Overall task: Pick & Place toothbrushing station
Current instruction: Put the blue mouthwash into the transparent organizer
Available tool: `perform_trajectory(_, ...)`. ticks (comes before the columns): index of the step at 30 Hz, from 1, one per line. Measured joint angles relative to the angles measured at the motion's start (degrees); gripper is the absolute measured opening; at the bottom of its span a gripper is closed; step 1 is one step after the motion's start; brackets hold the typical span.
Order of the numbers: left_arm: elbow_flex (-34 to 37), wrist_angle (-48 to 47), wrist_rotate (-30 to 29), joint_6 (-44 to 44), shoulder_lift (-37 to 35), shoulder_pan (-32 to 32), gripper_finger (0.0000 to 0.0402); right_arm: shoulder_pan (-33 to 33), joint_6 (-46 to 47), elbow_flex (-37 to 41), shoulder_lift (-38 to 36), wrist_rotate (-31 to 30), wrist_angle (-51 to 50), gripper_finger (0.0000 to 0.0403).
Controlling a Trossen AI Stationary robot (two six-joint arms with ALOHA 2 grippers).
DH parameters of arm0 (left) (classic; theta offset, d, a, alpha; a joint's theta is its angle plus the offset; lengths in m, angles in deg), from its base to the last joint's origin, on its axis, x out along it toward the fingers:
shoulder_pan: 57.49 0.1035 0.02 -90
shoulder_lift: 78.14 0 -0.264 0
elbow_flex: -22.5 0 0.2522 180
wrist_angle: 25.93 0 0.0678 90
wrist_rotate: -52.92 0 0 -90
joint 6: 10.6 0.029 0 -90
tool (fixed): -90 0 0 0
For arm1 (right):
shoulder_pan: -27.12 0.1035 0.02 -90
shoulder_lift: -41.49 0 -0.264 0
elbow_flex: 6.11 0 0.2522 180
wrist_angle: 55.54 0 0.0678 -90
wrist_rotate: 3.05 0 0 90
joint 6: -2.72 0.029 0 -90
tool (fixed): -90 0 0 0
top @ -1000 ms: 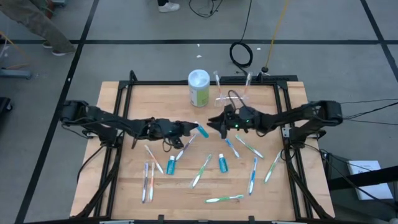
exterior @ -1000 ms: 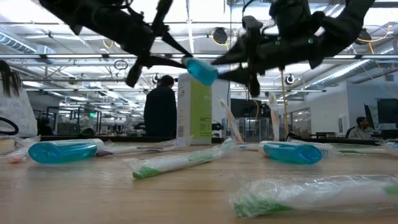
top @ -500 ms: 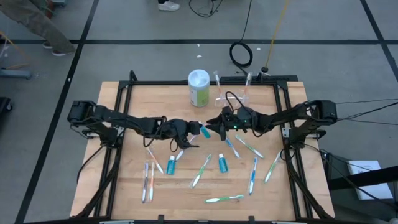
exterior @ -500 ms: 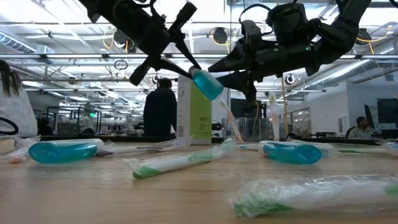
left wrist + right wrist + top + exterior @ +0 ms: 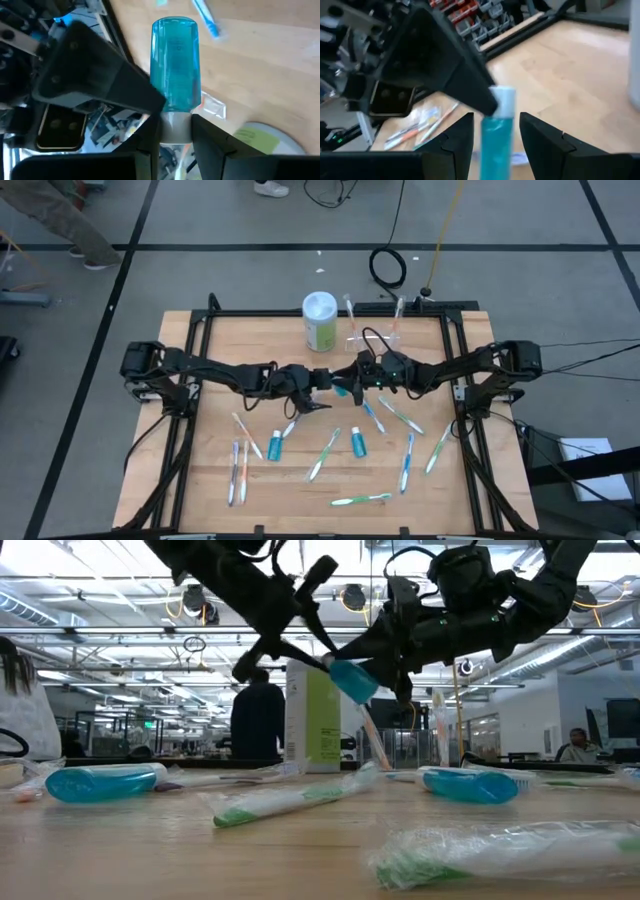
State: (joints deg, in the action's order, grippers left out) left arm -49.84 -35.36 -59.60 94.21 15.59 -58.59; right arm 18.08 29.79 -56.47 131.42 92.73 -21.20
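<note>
Blue and translucent, a small tube (image 5: 340,389) hangs in the air over the middle of the counter (image 5: 200,480), its white cap pinched by the left tool (image 5: 175,131). The right tool (image 5: 496,131), fingers apart, straddles the tube's other end without visibly gripping it. From above the two tools simply seem to meet; the low view shows the tube tilted, clear of the wood. Two more blue tubes lie on the counter, among about nine wrapped toothbrushes. The clear toothbrushing station (image 5: 372,332) stands at the counter's far edge beside one green canister (image 5: 320,321).
</note>
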Motion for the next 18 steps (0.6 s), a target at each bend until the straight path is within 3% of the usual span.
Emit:
perform_trajectory(9, -0.3, 1.2, -0.3, 0.0, 0.0, 0.5, 0.0088, 0.0, -4.4, 0.0, 0.0, 0.1, -1.4, 0.0144)
perform_trajectory(18, -0.2, 0.9, -0.4, -1.5, 0.0, 0.8, 0.0088, 0.0, -5.3, 0.0, 0.0, 0.2, -2.2, 0.0094)
